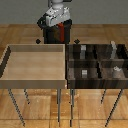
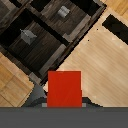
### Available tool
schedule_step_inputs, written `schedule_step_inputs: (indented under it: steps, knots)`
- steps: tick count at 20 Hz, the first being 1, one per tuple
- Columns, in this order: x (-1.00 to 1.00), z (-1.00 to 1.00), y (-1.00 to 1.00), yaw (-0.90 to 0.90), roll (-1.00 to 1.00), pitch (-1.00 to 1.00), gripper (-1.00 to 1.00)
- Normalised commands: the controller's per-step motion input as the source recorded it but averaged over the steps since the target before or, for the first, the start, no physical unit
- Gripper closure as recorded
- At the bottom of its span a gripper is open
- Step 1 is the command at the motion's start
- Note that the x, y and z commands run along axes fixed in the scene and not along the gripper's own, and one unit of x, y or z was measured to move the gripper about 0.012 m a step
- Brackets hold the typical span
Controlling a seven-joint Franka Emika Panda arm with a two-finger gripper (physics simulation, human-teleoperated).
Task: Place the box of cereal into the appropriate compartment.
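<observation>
Here, a wooden floor [image 1: 100, 35] lies beneath two legged bins standing side by side: a light wooden tray [image 1: 35, 80] on the exterior view's left and a dark compartment organizer [image 1: 97, 67] on its right. Raised behind them, the hand [image 1: 59, 31] pinches the box of cereal [image 2: 64, 89]. Only the wrist view shows the red face plainly, above small grey blocks [image 2: 63, 11] in the compartments.
</observation>
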Motion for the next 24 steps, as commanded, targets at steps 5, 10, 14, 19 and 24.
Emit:
schedule_step_inputs:
  steps: [5,10,14,19,24]
  knots:
    - [0.00,0.00,1.00,0.00,0.00,0.00,1.00]
    - [0.00,0.00,1.00,0.00,0.00,0.00,1.00]
    - [0.00,0.00,1.00,0.00,0.00,0.00,1.00]
    - [0.00,0.00,1.00,0.00,0.00,0.00,1.00]
    - [0.00,0.00,1.00,0.00,0.00,0.00,1.00]
